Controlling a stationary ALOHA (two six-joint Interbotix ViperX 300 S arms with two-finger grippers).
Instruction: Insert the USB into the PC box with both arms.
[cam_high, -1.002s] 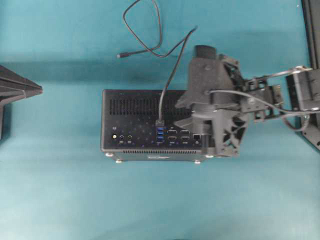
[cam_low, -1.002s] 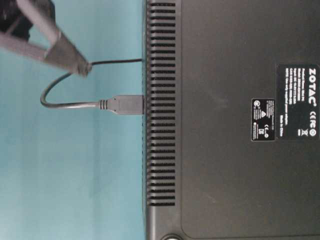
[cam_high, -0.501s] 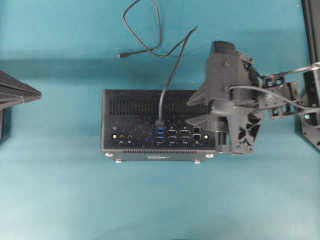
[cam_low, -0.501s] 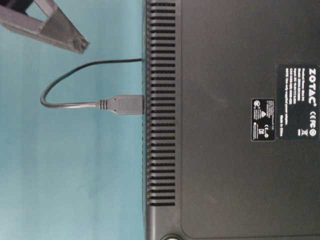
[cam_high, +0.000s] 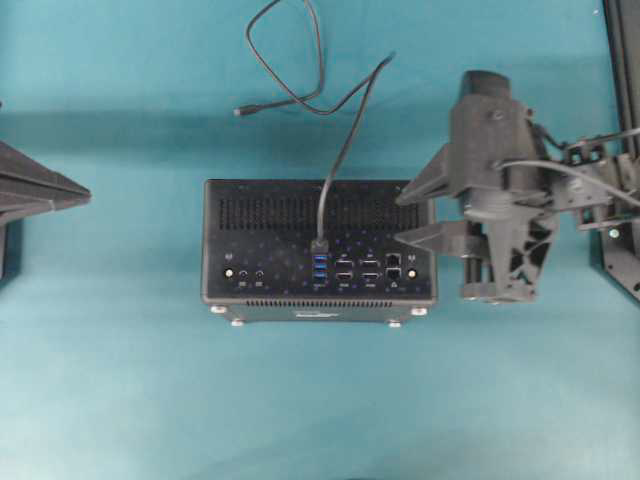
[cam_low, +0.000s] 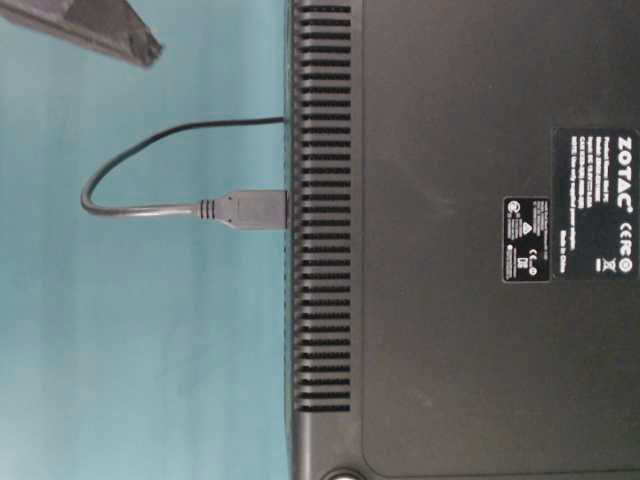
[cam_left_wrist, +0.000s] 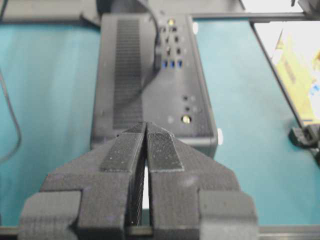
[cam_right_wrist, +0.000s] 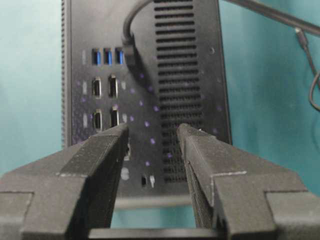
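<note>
The black PC box (cam_high: 270, 215) lies mid-table with its port face up. The dark grey USB (cam_high: 320, 246) sits plugged into the row of blue ports, and its thin cable (cam_high: 345, 140) runs off to the far side. At table level the USB (cam_low: 255, 209) meets the PC box (cam_low: 450, 330) edge squarely. My right gripper (cam_high: 400, 219) hovers open at the box's right end with nothing in it. The right wrist view shows the right gripper (cam_right_wrist: 152, 132) apart from the USB (cam_right_wrist: 129, 54). My left gripper (cam_high: 85, 193) stays shut and empty at the far left; the left gripper (cam_left_wrist: 146, 125) points at the PC box (cam_left_wrist: 150, 95).
The cable's slim small plug (cam_high: 240, 111) lies loose on the teal table beyond the box, past a loop of cable (cam_high: 285, 60). A black frame rail (cam_high: 622, 60) runs along the right edge. One gripper finger (cam_low: 110, 25) shows at the top left at table level.
My right gripper has drawn back to the right, over the right end of the box and away from the cable. The USB has stayed in its port. The left gripper has hardly moved.
</note>
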